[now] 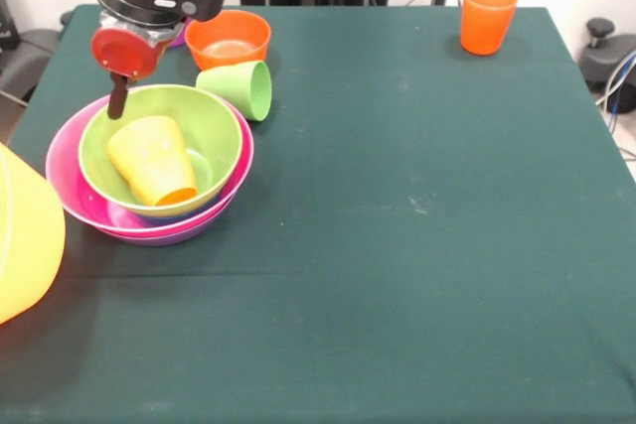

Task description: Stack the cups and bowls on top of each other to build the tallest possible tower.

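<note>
The low tower of nested glossy plastic bowls, a light green bowl inside pink and purple ones, sat on the green-clothed table. A yellow-orange plastic cup lay tipped on its side inside the tower. The pincer hung over the tower's far rim; I cannot tell its opening or hold. Beyond the tower lay a light green cup and a small orange bowl. The stacking step seemed in hand; next the tipped cup likely needed righting.

glossy plastic bowls, matt cloth table
</note>
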You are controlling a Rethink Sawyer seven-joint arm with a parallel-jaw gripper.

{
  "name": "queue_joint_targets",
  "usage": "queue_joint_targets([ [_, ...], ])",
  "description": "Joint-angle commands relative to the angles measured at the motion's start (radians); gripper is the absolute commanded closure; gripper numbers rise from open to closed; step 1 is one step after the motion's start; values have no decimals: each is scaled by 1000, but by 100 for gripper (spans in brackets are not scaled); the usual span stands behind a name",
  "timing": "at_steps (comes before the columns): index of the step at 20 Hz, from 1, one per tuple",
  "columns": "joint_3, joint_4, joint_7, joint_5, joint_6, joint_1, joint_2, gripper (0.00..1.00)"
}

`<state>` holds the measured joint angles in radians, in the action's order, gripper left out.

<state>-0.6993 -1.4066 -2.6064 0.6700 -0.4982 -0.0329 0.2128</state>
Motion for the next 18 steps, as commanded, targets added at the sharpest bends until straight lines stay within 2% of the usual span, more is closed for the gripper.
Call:
queue_joint_targets([
  [1, 177, -36, -8, -89, 19, -6, -49, 0],
  [12, 199, -27, -19, -104, 0, -9, -41, 0],
  [13, 202, -27, -21, -105, 0, -9, -40, 100],
  [18, 227, -37, 6, -110, 7, -23, -25, 100],
])
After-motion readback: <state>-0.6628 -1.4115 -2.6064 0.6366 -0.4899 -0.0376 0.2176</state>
